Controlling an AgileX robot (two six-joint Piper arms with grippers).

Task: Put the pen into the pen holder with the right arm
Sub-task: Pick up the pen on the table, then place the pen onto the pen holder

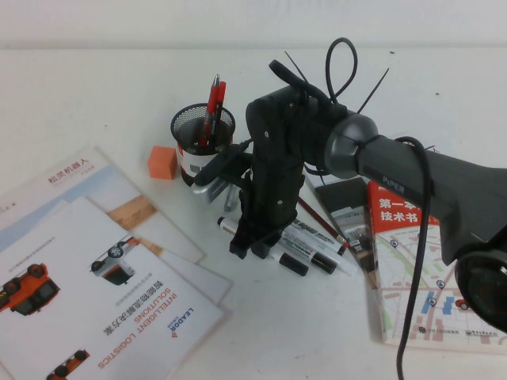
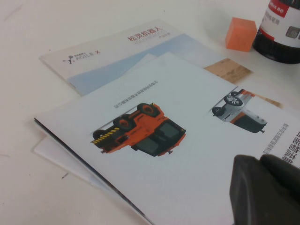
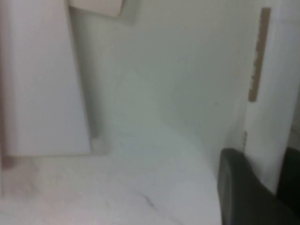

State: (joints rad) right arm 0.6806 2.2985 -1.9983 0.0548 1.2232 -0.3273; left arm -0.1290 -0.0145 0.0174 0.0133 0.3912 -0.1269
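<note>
Your right gripper (image 1: 253, 247) hung low over the pen (image 1: 310, 241) — fingers slightly apart, ready to grasp; pen holder (image 1: 203, 144) left-far. Left gripper (image 2: 265, 187) parked over brochures (image 2: 164, 140) — closure unclear.

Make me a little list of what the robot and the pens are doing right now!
pen: white marker lying flat on the table, not yet picked up
pen holder: black mesh cup, upright, red pens inside
right gripper: down at the table over the marker's middle; grip unclear
left gripper: over the brochures, away from the pens
nearby: orange block beside the cup; book right of the marker
</note>
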